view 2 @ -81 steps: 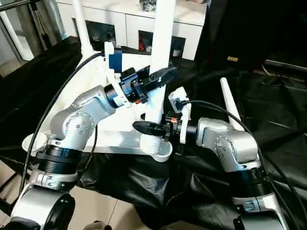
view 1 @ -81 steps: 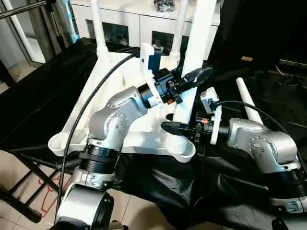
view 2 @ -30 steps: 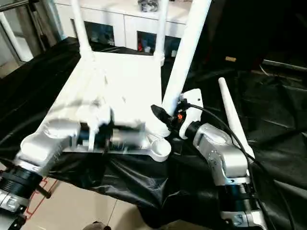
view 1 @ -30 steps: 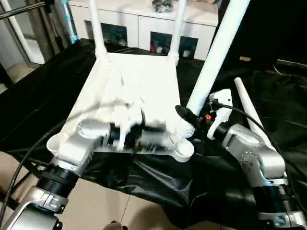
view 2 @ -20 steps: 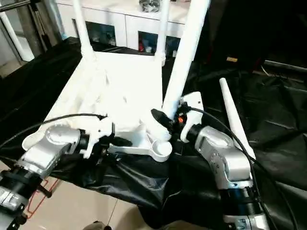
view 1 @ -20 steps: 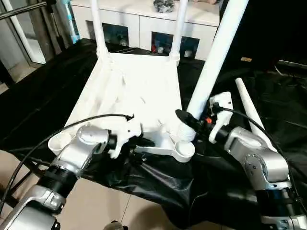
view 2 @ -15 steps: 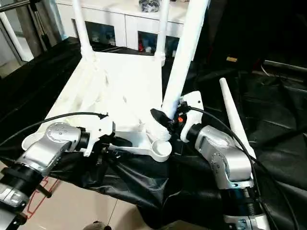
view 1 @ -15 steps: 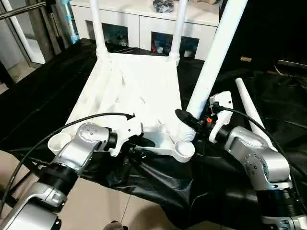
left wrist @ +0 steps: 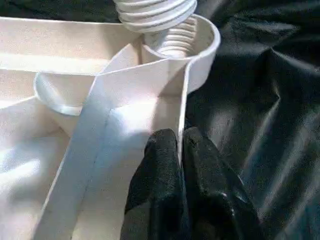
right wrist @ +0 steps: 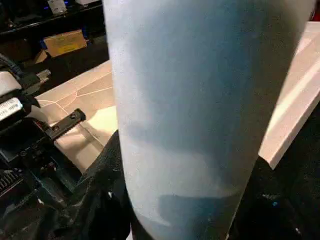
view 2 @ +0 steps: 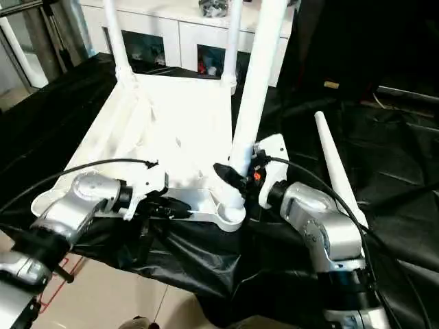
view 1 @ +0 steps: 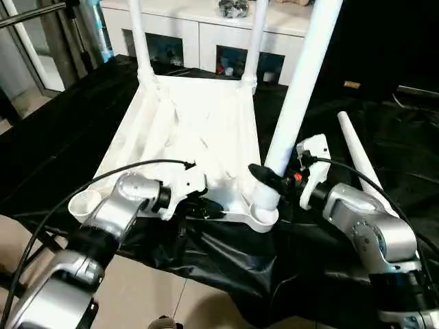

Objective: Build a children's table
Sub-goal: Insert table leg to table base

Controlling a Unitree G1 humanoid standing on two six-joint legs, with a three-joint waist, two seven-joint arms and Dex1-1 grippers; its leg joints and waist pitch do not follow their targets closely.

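Right gripper (view 1: 269,184) clasps the near-upright leg (view 1: 296,96) just above the near corner socket (view 1: 263,216), threaded end entering it, while left gripper (left wrist: 179,150), pinched on the tabletop (view 1: 199,130) rim, steadies it alongside

Both head views look forward and down over the forearms, sharing the tabletop (view 1: 199,130). Each wrist view sits close behind its own tool, facing along its fingers (left wrist: 165,170).
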